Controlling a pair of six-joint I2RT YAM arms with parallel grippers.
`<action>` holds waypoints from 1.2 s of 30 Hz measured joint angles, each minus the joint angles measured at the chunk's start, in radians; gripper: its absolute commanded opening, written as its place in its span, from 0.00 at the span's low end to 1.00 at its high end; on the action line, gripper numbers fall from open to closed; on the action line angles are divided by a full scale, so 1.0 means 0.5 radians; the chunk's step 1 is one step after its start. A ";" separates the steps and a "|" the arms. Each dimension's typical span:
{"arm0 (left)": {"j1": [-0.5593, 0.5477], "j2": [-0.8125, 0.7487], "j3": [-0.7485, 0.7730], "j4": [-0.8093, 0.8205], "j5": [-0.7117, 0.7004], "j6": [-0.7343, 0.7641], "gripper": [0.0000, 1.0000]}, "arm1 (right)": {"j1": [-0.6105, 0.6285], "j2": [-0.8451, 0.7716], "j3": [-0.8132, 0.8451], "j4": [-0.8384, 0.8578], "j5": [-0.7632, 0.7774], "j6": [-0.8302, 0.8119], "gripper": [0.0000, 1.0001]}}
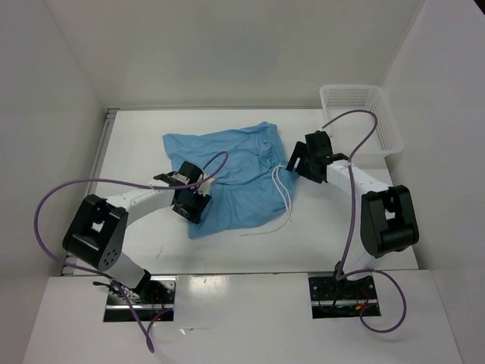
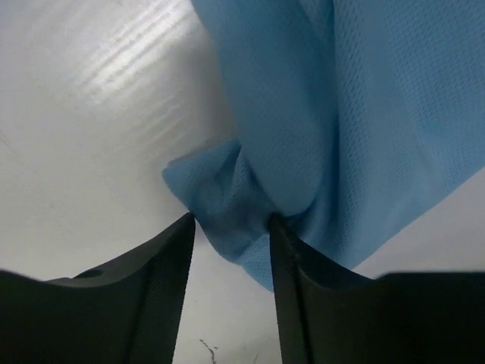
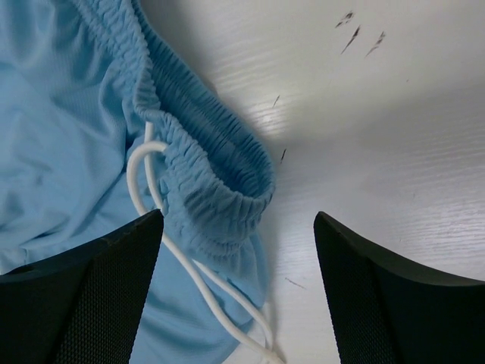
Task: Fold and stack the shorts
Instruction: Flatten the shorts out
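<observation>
The light sky-blue shorts (image 1: 242, 171) lie spread and wrinkled in the middle of the white table, waistband to the right. The white drawstring (image 1: 283, 193) trails off the right side. My left gripper (image 1: 189, 203) sits at the shorts' lower left edge. In the left wrist view its jaws (image 2: 231, 227) are closing on a bunched fold of the blue fabric (image 2: 227, 205). My right gripper (image 1: 298, 161) is open beside the waistband. In the right wrist view (image 3: 239, 224) the gathered waistband (image 3: 212, 178) and the cord (image 3: 140, 163) lie between the jaws, near the left one.
A white mesh basket (image 1: 388, 129) stands at the back right corner. White walls close in the table on the left, back and right. A purple cable loops over each arm.
</observation>
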 measured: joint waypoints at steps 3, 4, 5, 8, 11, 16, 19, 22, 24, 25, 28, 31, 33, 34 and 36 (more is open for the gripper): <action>-0.006 0.071 0.004 -0.043 0.060 -0.003 0.20 | -0.042 0.027 0.000 0.053 -0.021 -0.001 0.85; -0.008 0.077 0.015 -0.052 0.089 -0.005 0.11 | -0.050 0.043 0.000 0.072 -0.040 -0.001 0.85; -0.012 0.082 0.024 -0.055 0.109 0.002 0.01 | -0.056 0.069 0.000 0.093 -0.057 -0.001 0.84; -0.021 0.092 0.043 -0.058 0.142 0.006 0.00 | -0.061 0.145 0.000 0.145 -0.127 -0.002 0.79; -0.021 0.095 0.082 -0.087 0.159 0.005 0.00 | -0.061 0.217 0.000 0.164 -0.179 -0.008 0.54; 0.050 0.083 0.327 -0.224 0.175 0.005 0.00 | -0.061 0.229 0.000 0.176 -0.228 -0.018 0.07; 0.130 0.018 0.505 -0.268 0.177 0.005 0.00 | -0.061 0.209 -0.002 0.151 -0.221 -0.024 0.00; 0.240 -0.067 0.659 -0.298 0.172 0.005 0.00 | -0.061 0.089 -0.023 0.059 -0.214 -0.046 0.00; 0.335 -0.084 0.777 -0.296 0.172 0.005 0.00 | -0.061 -0.035 -0.022 -0.043 -0.212 -0.075 0.00; 0.388 -0.076 0.840 -0.285 0.169 0.005 0.00 | -0.061 -0.105 -0.015 -0.093 -0.217 -0.090 0.00; 0.527 0.045 1.081 -0.211 0.142 0.005 0.00 | -0.061 -0.220 0.113 -0.253 -0.264 -0.143 0.00; 0.591 0.229 1.197 -0.005 0.034 0.005 0.00 | -0.061 -0.140 0.411 -0.330 -0.343 -0.181 0.00; 0.598 0.394 1.262 0.037 -0.017 0.005 0.00 | -0.061 -0.011 0.641 -0.324 -0.384 -0.197 0.00; 0.603 0.527 1.366 0.014 -0.034 0.005 0.00 | -0.061 0.083 0.768 -0.320 -0.402 -0.200 0.00; 0.623 0.822 1.621 -0.011 -0.034 0.006 0.00 | -0.061 0.315 1.024 -0.318 -0.425 -0.203 0.00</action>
